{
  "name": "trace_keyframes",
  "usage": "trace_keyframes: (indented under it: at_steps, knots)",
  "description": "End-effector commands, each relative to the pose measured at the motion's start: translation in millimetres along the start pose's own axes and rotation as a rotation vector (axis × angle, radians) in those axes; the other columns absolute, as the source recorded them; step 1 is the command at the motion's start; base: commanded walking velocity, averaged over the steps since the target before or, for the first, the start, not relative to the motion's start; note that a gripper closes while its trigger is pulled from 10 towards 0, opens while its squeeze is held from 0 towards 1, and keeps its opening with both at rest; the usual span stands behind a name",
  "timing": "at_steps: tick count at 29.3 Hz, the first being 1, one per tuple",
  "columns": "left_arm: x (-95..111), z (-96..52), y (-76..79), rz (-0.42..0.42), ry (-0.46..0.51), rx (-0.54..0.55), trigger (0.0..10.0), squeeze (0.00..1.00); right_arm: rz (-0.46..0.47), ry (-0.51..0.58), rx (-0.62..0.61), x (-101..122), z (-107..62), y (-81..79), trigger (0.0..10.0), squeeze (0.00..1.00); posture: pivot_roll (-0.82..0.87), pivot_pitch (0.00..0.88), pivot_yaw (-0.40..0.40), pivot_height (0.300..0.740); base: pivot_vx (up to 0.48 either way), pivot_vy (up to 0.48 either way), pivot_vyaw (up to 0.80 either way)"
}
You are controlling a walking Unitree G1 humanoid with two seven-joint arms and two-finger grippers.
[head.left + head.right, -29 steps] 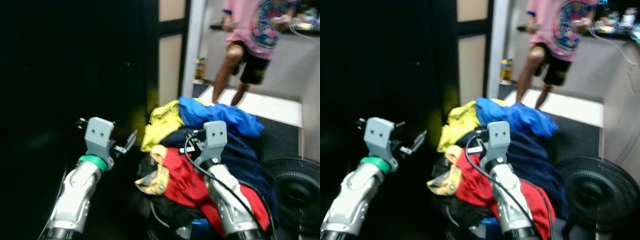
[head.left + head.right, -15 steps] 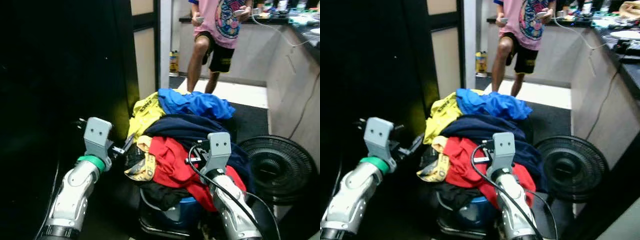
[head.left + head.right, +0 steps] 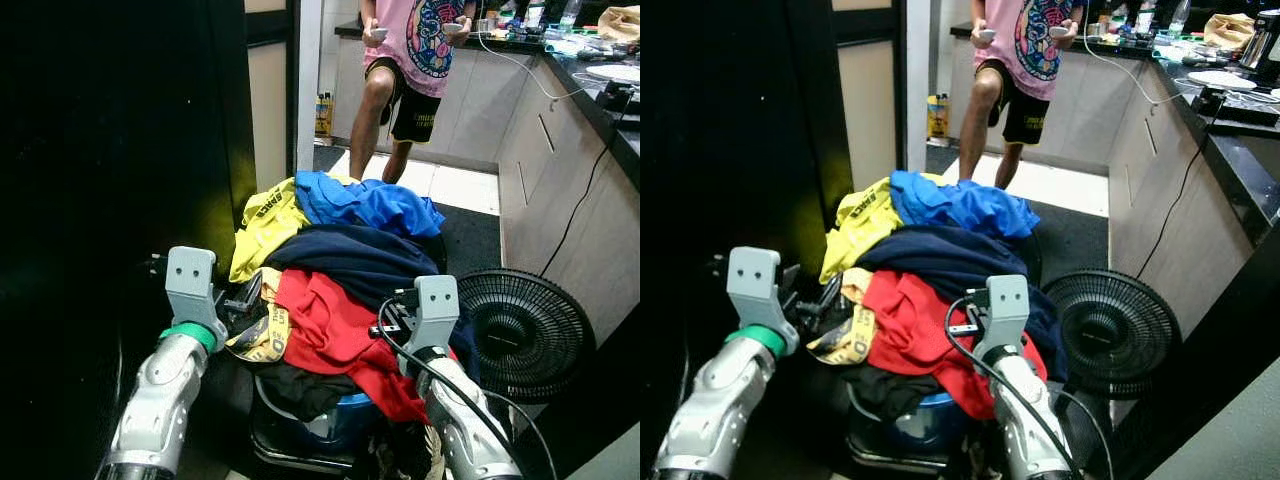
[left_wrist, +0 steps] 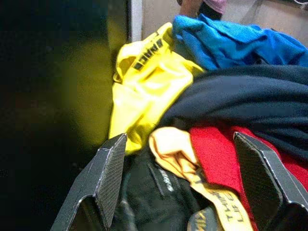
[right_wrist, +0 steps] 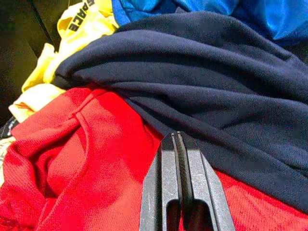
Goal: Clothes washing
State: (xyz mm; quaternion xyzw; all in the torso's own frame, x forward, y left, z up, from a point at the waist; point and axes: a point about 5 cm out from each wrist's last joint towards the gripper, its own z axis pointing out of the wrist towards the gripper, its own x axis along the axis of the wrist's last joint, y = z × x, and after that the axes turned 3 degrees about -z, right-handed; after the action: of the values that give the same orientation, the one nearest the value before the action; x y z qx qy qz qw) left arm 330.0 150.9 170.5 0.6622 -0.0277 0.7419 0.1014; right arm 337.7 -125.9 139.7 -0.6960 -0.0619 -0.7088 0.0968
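Soft heap of crumpled laundry fills a blue basket: red knit shirt, navy fleece, glossy yellow jersey, blue top. Left gripper, fingers spread wide, straddles the yellow strap at the pile's 9 o'clock edge. Right gripper, fingers pressed together and empty, hovers over the red/navy seam at 5 o'clock.

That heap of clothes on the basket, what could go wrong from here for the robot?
The clothes heap is piled well above the blue basket, so the yellow shirt at its edge may slide off if jostled. The floor fan stands right beside the heap, where a sleeve or the right gripper might catch it. A person stands just beyond, in the way forward.
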Motion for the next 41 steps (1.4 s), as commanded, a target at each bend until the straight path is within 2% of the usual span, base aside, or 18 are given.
trace_keyframes:
  at_steps: [1,9,24,25,26,27,37,41]
  knots:
    - [-4,-2.2,1.6,0.012,-0.016,-0.004,10.0,0.00,0.007,0.001,0.005,1,1.7,-0.5,10.0,0.00,0.01,0.000,0.003,0.740,0.000,0.000,0.00]
    - [6,2.0,-2.3,-0.019,0.040,0.017,10.0,0.00,-0.020,0.005,0.012,3,2.8,1.3,10.0,0.00,0.00,0.000,0.000,0.740,0.000,0.000,0.00]
    - [5,2.0,-3.4,0.007,0.038,0.004,10.0,0.00,-0.042,0.025,0.059,11,9.1,-2.8,10.0,0.00,-0.01,0.000,-0.009,0.740,0.000,0.000,0.00]
    - [5,2.3,-3.3,0.009,0.038,0.005,10.0,0.00,-0.037,0.037,0.088,14,10.5,-5.9,10.0,0.33,-0.01,0.000,-0.013,0.740,0.000,0.000,0.00]
    - [5,2.3,-3.3,0.009,0.038,0.005,10.0,0.00,-0.037,0.037,0.088,14,10.5,-5.9,10.0,0.33,-0.01,0.000,-0.013,0.740,0.000,0.000,0.00]
    - [5,2.6,-3.0,0.011,0.039,0.007,10.0,0.00,-0.023,0.046,0.124,16,11.6,-9.8,10.0,1.00,-0.01,0.000,-0.017,0.740,0.000,0.000,0.00]
    - [2,-0.1,-1.1,0.016,0.036,0.009,10.0,0.00,0.001,0.038,0.193,17,15.8,-23.4,10.0,1.00,0.00,0.000,-0.036,0.740,0.000,0.000,0.00]
    - [0,-1.5,0.0,0.019,0.031,0.005,10.0,0.00,-0.026,-0.010,0.169,12,20.3,-20.2,10.0,1.00,-0.01,0.000,-0.036,0.740,0.000,0.000,0.00]
